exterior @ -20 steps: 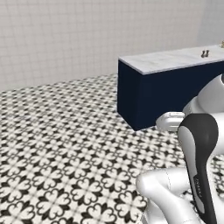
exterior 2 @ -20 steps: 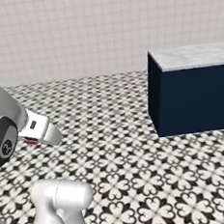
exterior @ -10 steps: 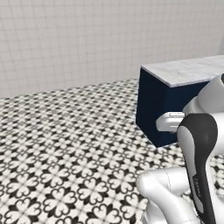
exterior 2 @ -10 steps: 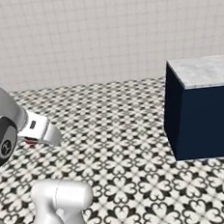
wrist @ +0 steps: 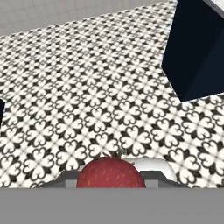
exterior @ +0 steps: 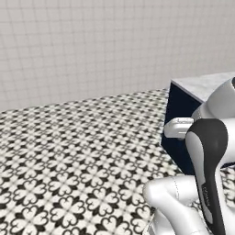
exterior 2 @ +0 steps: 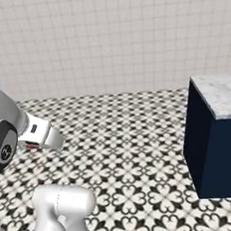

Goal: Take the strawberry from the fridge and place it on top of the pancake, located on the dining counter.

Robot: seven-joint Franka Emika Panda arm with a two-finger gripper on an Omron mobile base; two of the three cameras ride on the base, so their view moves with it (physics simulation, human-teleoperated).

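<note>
The strawberry [wrist: 110,173], bright red with pale seeds, sits between the gripper's [wrist: 110,180] two fingers at the bottom of the hand view; the gripper is shut on it above the tiled floor. A sliver of red strawberry [exterior 2: 33,147] peeks out under the white hand in the right base view. The dining counter [exterior: 202,86] shows its marbled top and navy front at the right; its corner [exterior 2: 221,97] stands ahead and to the right of the hand, well apart from it. The counter's navy side [wrist: 197,48] is at upper right in the hand view. The fridge and pancake are out of view.
Black-and-white patterned floor tiles [exterior: 82,151] stretch ahead to a pale grey tiled wall [exterior 2: 105,38]. The floor between the robot and the wall is open to the left of the counter.
The whole picture has shifted, so the camera has moved with the base: the counter now sits further right in both base views. The arm holds the same pose with the strawberry.
</note>
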